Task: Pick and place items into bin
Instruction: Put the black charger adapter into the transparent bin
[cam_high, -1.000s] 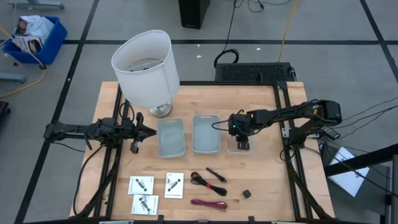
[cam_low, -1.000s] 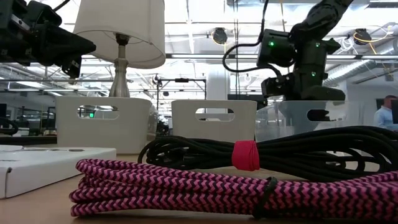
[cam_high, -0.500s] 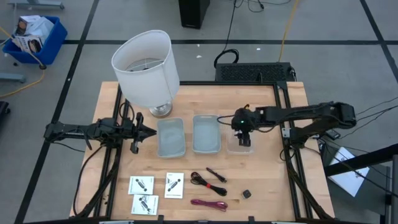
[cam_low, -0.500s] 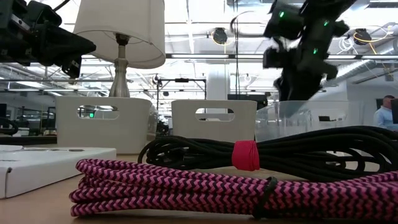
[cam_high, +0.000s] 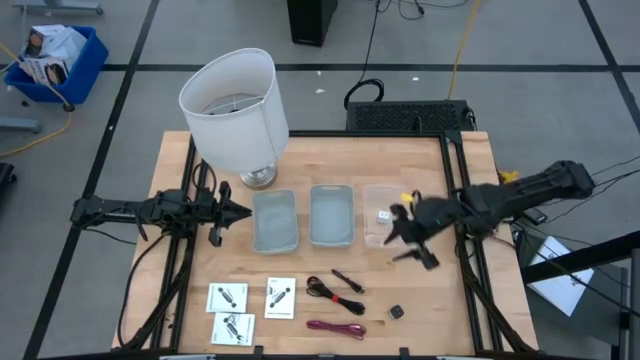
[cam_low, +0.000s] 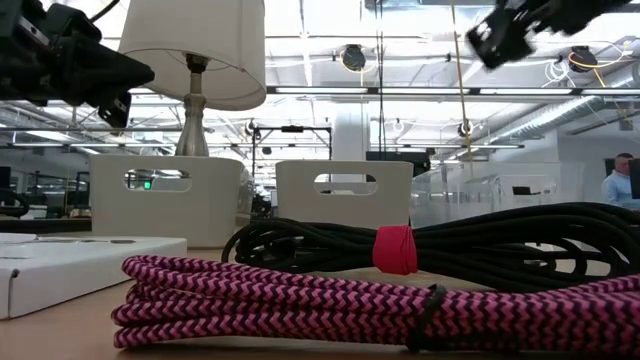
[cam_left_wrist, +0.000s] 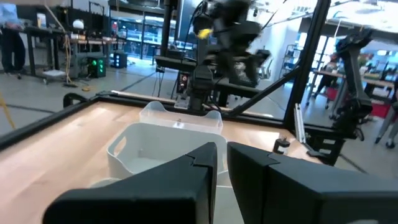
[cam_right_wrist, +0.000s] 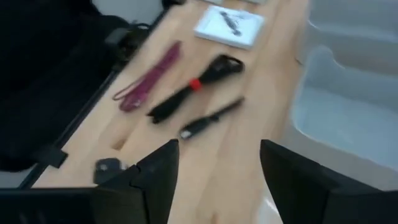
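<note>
A: Right gripper status?
B: Fingers spread, empty, above bare worktop beside the clear bin.
A: Items?
B: Black cable, magenta cable, packets near the front edge.
A: Left gripper?
B: Clenched, beside the left bin.

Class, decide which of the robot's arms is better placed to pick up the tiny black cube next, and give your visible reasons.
Probably the right. The right gripper, fingers open, hovers by the clear bin, nearer the tiny black cube on the wooden table. The left gripper waits left of the bins, much farther away.

Three bins sit mid-table, cables and packets in front, lamp behind.
</note>
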